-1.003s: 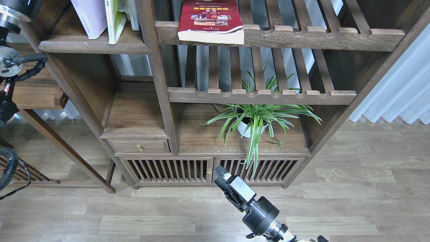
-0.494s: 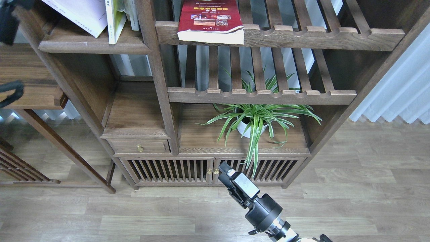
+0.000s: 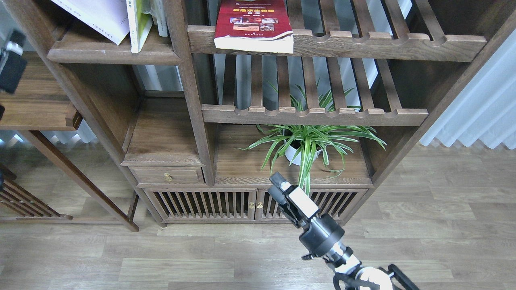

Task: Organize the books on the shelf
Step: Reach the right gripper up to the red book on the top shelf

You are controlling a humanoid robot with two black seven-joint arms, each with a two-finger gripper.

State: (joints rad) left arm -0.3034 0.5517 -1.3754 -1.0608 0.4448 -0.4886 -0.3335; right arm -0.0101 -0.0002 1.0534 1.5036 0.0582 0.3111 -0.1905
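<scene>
Books are the concern here, and all three sit high above the right gripper [image 3: 278, 187], which hangs low before the slatted cabinet doors [image 3: 209, 205]. The dark red book [image 3: 253, 25] lies flat on the slatted shelf [image 3: 363, 43] well up and slightly left of those fingers, its page edge jutting a little past the notched rail. The pale white-lavender book [image 3: 96, 16] and the yellow-green book [image 3: 138, 24] stand farther up and to the left on the solid dark-brown shelf [image 3: 113, 54], the pale one leaning, the green one nearly upright just beside it.

The right gripper is seen from the side, and I cannot tell whether its fingers are parted; nothing appears to be held. A dark part at the far left edge may be the left gripper [image 3: 11, 66]; its state cannot be read either.

These look like large paperbacks: moderately heavy, with soft covers that would bend and glossy faces that could slip. The red one seems best pinched at its overhanging front edge, close to the spine side so the pages do not fan. A potted spider plant [image 3: 308, 143] sits just above the right fingers and could be brushed on the way up.
</scene>
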